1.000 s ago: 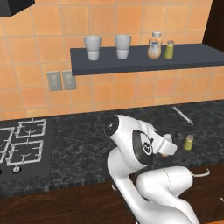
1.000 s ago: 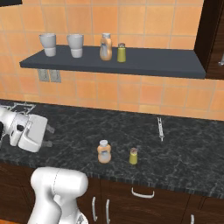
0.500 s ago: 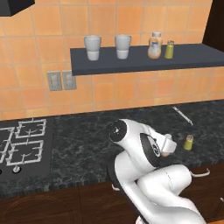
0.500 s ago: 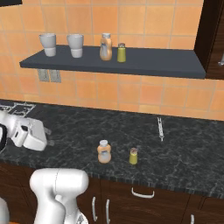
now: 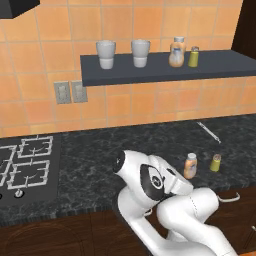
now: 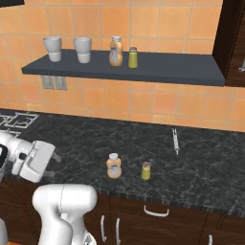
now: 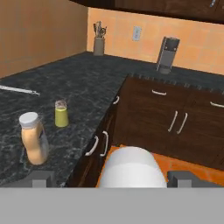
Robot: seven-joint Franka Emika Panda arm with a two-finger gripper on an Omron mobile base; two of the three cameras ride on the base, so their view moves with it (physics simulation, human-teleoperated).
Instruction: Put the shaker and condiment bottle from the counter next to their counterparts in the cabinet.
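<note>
Black marbled counter (image 6: 201,158) runs under everything we care about, and above it the slate-grey cabinet (image 5: 220,62) shelf carries the counterparts (image 6: 115,51), a fat pale-orange bottle and a small yellow-green shaker standing just beside each other, right of two pale cups (image 5: 105,54).

Over the last second the arm has barely shifted: its white forearm and hand have dipped slightly lower in both base views, closing on the two items to be moved. The base itself has not driven, since tiles, shelf and stove (image 5: 25,165) sit where they did. We read this as the approach phase only; nothing has been picked up.

The condiment bottle (image 6: 114,166) stands upright on the counter near its front edge, with the shaker (image 6: 146,171) just beside it to the right, apart from it. In the hand view both lie ahead and to the left, bottle (image 7: 35,139) nearer than shaker (image 7: 61,113). A thin silver utensil (image 6: 175,140) lies well behind them.

The gripper (image 7: 111,178) holds nothing; only its dark tips peek up at the bottom of the hand view, spread wide, so it is probably fully parted, though we cannot be sure.
</note>
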